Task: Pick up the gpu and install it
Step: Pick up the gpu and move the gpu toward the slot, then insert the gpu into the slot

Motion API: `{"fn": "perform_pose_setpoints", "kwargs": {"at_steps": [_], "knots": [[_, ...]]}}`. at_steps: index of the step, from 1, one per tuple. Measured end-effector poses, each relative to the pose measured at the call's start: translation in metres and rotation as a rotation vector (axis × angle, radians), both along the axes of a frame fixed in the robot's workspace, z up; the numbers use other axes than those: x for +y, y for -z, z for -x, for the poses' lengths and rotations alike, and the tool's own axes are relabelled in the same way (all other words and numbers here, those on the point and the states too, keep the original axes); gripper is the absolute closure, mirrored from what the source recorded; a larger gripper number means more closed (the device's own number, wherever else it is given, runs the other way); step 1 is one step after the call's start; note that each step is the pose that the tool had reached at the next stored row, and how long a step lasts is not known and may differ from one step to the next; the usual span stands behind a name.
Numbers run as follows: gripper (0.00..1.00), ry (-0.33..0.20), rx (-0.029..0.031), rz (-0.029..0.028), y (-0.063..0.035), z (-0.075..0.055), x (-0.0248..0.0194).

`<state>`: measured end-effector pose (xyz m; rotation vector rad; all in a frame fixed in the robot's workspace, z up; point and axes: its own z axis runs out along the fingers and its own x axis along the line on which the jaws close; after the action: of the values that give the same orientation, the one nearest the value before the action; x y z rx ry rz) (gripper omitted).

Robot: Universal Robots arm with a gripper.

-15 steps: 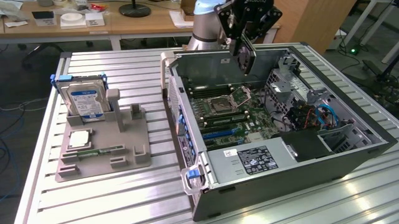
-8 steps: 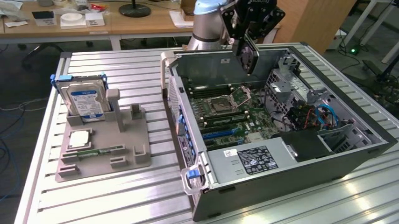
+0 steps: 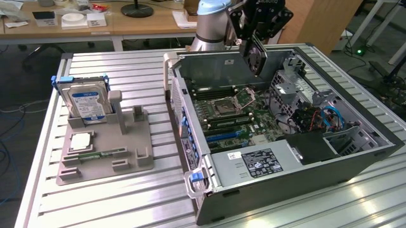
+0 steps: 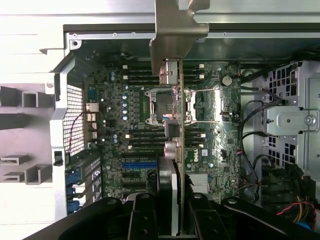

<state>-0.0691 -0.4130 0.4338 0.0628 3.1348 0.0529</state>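
slatted metal table, open computer: gpu held above the case

the gpu [image 3: 256,59] hangs on edge over the far part of the open computer case [image 3: 381,137], touching nothing below it. its pale bracket is at the end away from the fingers. the gripper [image 3: 252,38] is clenched on the card's upper end, one finger on each face.

under it lies the motherboard [image 3: 254,118], and the blue slot [image 3: 222,135] sits nearer than the spot the card hangs over.

on the exterior view's left, well apart on the table [image 3: 127,199], a grey tray [image 3: 108,161] carries the hard drive [image 3: 85,102].

by my reading the pick-up is done and the carry-and-align step is in hand. seating calls for the card's connector edge to be square over a slot, the bracket at the case wall, and a straight, untilted descent.
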Motion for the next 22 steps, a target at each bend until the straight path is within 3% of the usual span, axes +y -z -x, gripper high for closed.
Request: {"fn": "perform_pose_setpoints", "kwargs": {"at_steps": [16,22], "knots": [[0.72,-0.001,-0.0001,-0.0007,0.0001,-0.0002,0.0001],[0.72,-0.081,0.0,-0.0006,0.0,-0.0002,0.0]]}}
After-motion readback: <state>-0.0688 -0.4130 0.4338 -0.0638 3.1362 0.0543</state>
